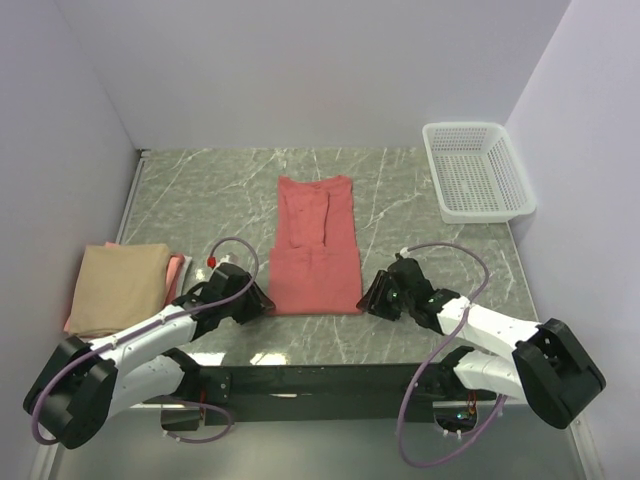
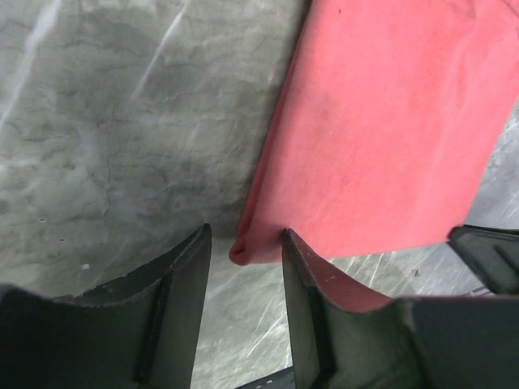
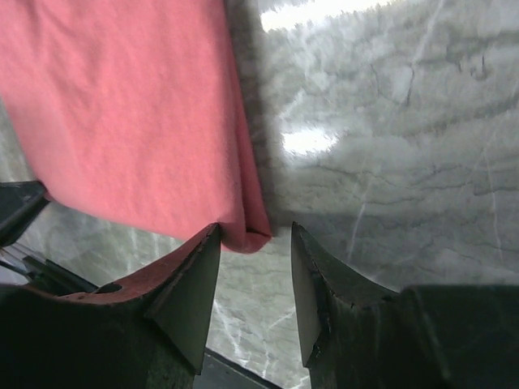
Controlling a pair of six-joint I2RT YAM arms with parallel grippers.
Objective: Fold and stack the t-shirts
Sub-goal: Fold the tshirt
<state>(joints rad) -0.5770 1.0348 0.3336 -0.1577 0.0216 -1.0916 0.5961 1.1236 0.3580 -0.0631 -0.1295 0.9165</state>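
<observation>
Mostly hidden under the tan t-shirt (image 1: 120,288), a pink t-shirt (image 1: 178,271).

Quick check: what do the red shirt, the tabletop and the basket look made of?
Salmon-red shirt: soft matte knit, likely cotton; fuzzy surface, limp edges. Tabletop: glossy marble-look, white veins, glare; maybe laminate. Basket: white plastic mesh, rigid-looking.

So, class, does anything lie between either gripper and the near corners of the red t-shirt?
Nothing visible does. The left gripper and the right gripper each stand with jaws apart right at a near corner of the salmon-red t-shirt.
</observation>
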